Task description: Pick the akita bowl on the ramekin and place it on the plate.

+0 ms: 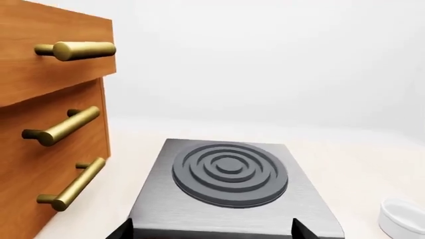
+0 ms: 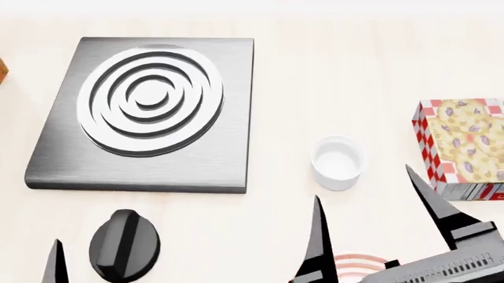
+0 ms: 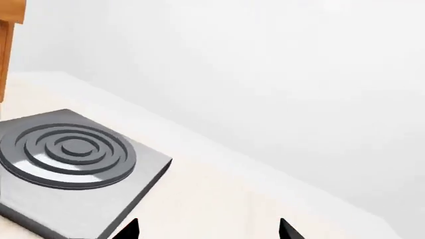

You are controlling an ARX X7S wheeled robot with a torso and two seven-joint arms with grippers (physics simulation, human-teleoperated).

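The plain white ramekin (image 2: pixel 337 162) stands on the counter, right of the stove plate, with nothing on it; it also shows at the edge of the left wrist view (image 1: pixel 401 216). No akita bowl is in view. A small part of the plate (image 2: pixel 358 262), with its red rings, peeks out under my right arm at the bottom edge. My right gripper (image 2: pixel 362 183) is open just in front of the ramekin, holding nothing, and its two tips (image 3: pixel 209 230) show wide apart over bare counter. My left gripper (image 1: pixel 212 231) is open and empty at the stove plate's near edge.
A grey stove plate (image 2: pixel 150 112) with raised rings lies at the left, with a black knob (image 2: pixel 124 244) in front of it. A cookie box (image 2: pixel 464 147) stands at the right edge. Wooden drawers (image 1: pixel 47 124) with brass handles rise beside the stove.
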